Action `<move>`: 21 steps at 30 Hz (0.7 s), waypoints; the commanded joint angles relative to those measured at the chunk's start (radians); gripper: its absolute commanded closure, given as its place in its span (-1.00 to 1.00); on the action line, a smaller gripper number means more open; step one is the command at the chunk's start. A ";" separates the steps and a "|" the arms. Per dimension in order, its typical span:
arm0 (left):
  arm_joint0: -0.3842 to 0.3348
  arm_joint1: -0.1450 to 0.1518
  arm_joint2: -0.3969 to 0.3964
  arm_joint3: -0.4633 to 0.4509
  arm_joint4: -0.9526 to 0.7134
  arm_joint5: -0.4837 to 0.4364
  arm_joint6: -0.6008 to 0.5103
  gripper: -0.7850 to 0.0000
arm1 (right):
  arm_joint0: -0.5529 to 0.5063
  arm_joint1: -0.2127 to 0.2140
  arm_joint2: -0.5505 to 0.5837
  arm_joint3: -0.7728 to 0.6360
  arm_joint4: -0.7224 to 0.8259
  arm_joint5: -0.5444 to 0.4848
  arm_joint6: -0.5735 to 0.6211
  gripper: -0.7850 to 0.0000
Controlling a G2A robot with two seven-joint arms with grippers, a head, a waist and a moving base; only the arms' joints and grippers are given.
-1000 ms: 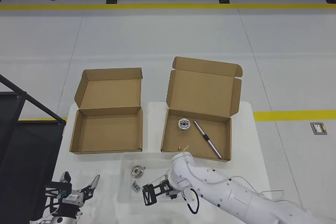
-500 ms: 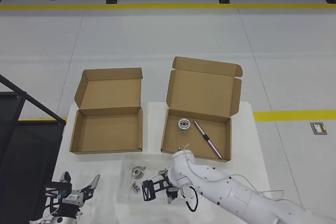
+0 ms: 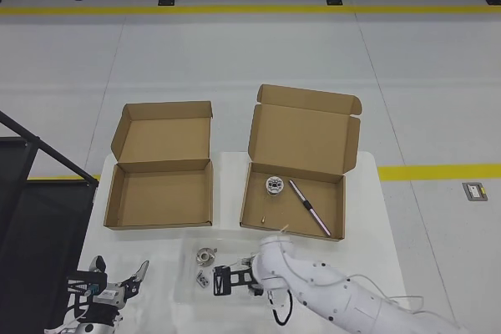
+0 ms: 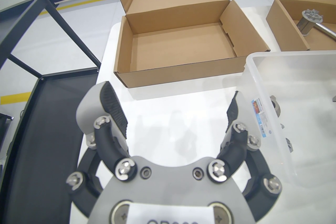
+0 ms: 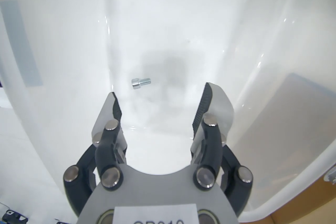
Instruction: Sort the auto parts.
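On the white table (image 3: pixel 367 242), at the near middle: a clear bin (image 4: pixel 267 83). Low inside it, pointing toward its left wall, the right gripper (image 3: pixel 221 282), fingers spread wide, nothing between them. Just ahead of the fingertips, on the bin floor: a small bolt (image 5: pixel 141 82), lying on its side, touched by neither finger. Farther left and toward the bin's far side: a flanged metal ring (image 3: pixel 204 255), flat on the floor, well apart from the bolt.

At the near left corner of the table, outside the bin: the left gripper (image 4: pixel 170 96), also wide open and holding nothing, above bare tabletop.

Beyond the bin, side by side, lids folded back: the left box (image 3: pixel 159 199) and the right box (image 3: pixel 292 221). On the floor of the right box: a toothed round part (image 3: pixel 273 184), a long rod (image 3: pixel 309 207) lying slantwise just right of it, and a tiny piece (image 3: pixel 264 219) by the near wall.
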 commanded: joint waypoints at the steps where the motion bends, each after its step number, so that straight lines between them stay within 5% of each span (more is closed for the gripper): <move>1: 0.000 0.000 0.000 0.000 0.000 0.000 0.000 -1.00 | -0.008 -0.002 0.003 -0.013 0.017 0.023 0.042 -0.05; 5: 0.000 0.000 0.000 0.000 0.000 0.000 0.000 -1.00 | -0.019 -0.011 0.003 -0.022 0.028 0.062 0.077 -0.05; 8: 0.000 0.000 0.000 0.000 0.000 0.000 0.000 -1.00 | -0.027 -0.021 0.014 -0.001 0.047 0.132 0.104 0.15; 21: 0.000 0.000 0.000 0.000 0.000 0.000 0.000 -1.00 | -0.041 -0.060 0.024 0.020 0.037 0.303 0.178 0.11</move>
